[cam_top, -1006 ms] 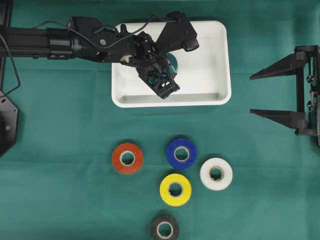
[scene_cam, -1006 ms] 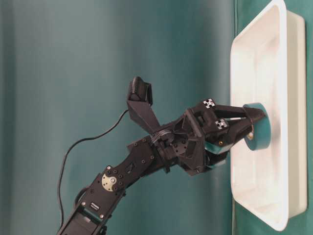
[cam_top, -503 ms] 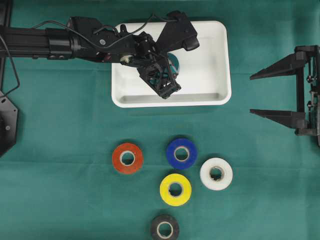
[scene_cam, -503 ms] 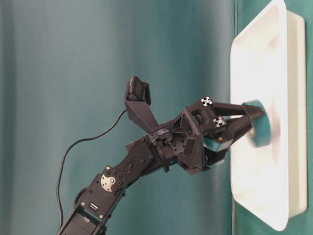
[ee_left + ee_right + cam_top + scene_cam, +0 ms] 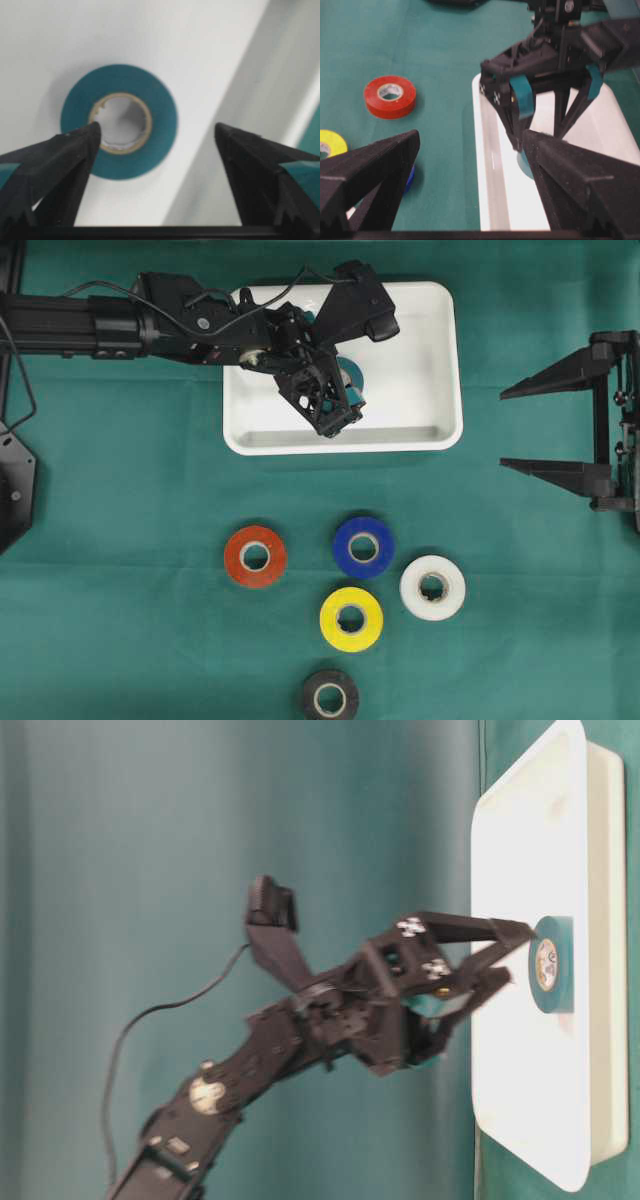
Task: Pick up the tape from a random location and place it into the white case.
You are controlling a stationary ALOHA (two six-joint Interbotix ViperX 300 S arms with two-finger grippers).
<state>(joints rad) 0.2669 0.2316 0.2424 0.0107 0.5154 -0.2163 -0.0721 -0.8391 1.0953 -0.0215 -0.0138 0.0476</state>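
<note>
Now left hand [image 5: 155, 145] gapes wide, empty; teal tape [image 5: 119, 128] lies in white case [image 5: 420, 430].

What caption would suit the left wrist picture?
Open left hand above the teal tape roll, lying flat in the white case.

A teal tape roll [image 5: 119, 128] lies flat on the floor of the white case [image 5: 210, 60], seemingly clear of the two spread black fingertips [image 5: 75, 150] of the left gripper [image 5: 156, 137] in this soft-focus view.
</note>
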